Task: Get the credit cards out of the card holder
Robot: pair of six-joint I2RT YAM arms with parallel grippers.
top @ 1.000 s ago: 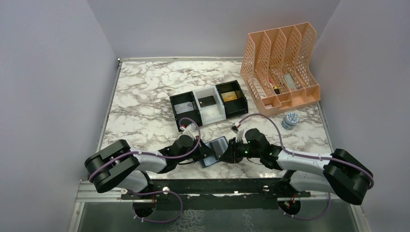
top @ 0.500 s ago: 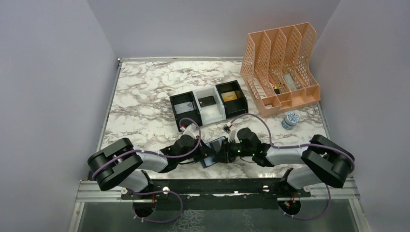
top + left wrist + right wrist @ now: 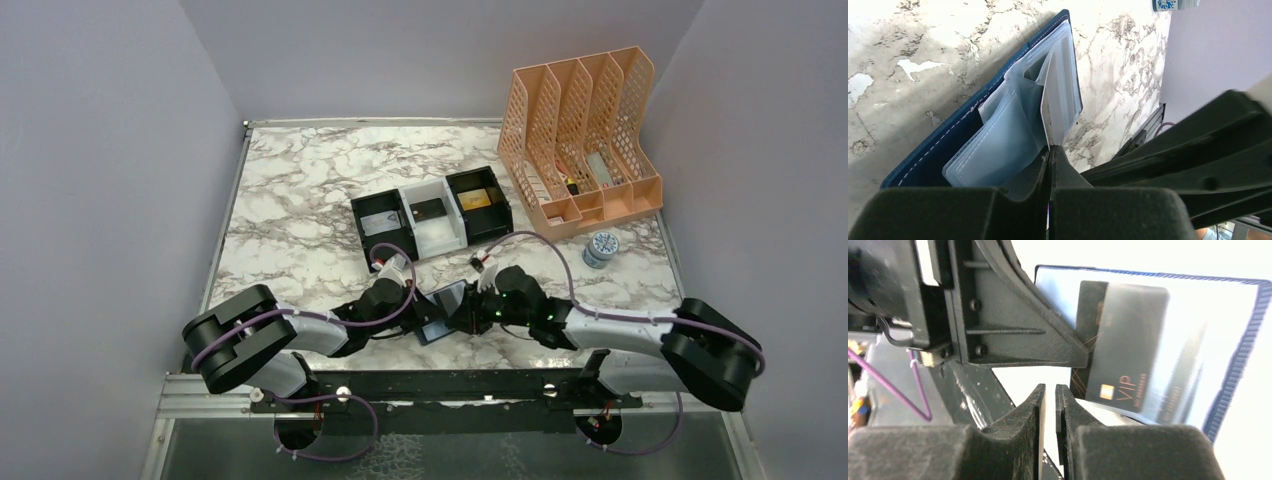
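Both my claws sat at the card holder [image 3: 446, 308], by the near edge of the table [image 3: 300, 200]. My left claw [image 3: 1049, 150] was clamped on a clear pocket [image 3: 1058, 100]. My right claw [image 3: 1049, 387] stood at a narrow slit, and I couldn't tell whether it pinched anything. The dark card [image 3: 1120, 345] lay lengthwise toward my right tips, VIP end nearest. Had I closed off its corner, I might have grabbed pocket film and dragged the holder.

Stitched navy card holder [image 3: 933, 155], glossy translucent plastic pockets [image 3: 998, 145], marble-patterned smooth table [image 3: 923, 45].
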